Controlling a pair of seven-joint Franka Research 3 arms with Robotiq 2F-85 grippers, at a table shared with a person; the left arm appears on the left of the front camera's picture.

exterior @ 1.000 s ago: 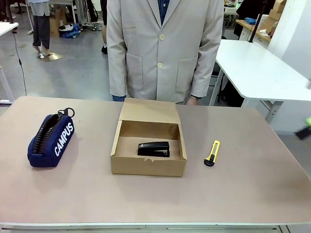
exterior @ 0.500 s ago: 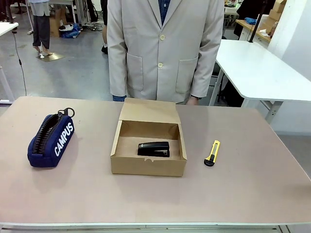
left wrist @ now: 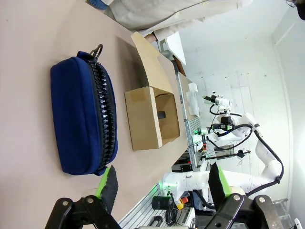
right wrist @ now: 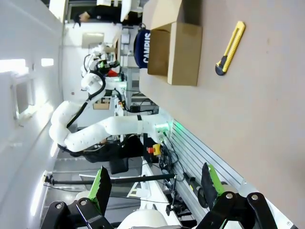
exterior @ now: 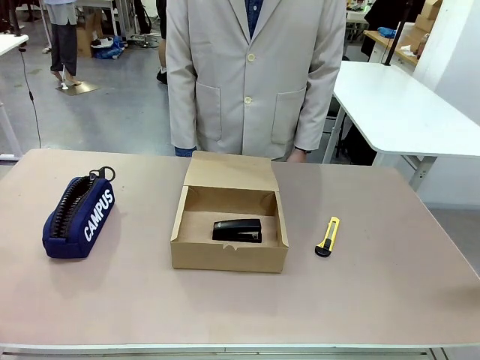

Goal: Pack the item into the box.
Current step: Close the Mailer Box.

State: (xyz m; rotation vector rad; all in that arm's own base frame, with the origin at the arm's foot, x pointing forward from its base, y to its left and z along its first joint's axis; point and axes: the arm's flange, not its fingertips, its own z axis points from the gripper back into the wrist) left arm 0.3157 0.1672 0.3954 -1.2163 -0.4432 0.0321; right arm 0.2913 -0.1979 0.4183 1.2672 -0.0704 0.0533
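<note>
The item (exterior: 238, 230), a small glossy black stapler-like thing, lies inside the box (exterior: 229, 259), a shallow brown cardboard box in the middle of the table with its flap lid (exterior: 230, 172) standing open at the far side. From the left wrist view the box (left wrist: 143, 118) lies sideways beyond the pouch, a dark bit of the item (left wrist: 162, 114) showing inside. My left gripper (left wrist: 162, 183) is open and holds nothing. Its right counterpart, my right gripper (right wrist: 155, 185), is open with nothing between its fingers, well off the box (right wrist: 183, 53).
A navy "CAMPUS" zip pouch (exterior: 79, 217) lies left of the box. A yellow-and-black utility knife (exterior: 328, 236) lies to its right. A person in a beige coat (exterior: 255, 75) stands at the far edge behind the box. Another white table (exterior: 405, 112) stands at back right.
A blurred green-and-black gripper tip at the front view's right edge one second ago has left the picture. Box, item, pouch and knife have not moved.
</note>
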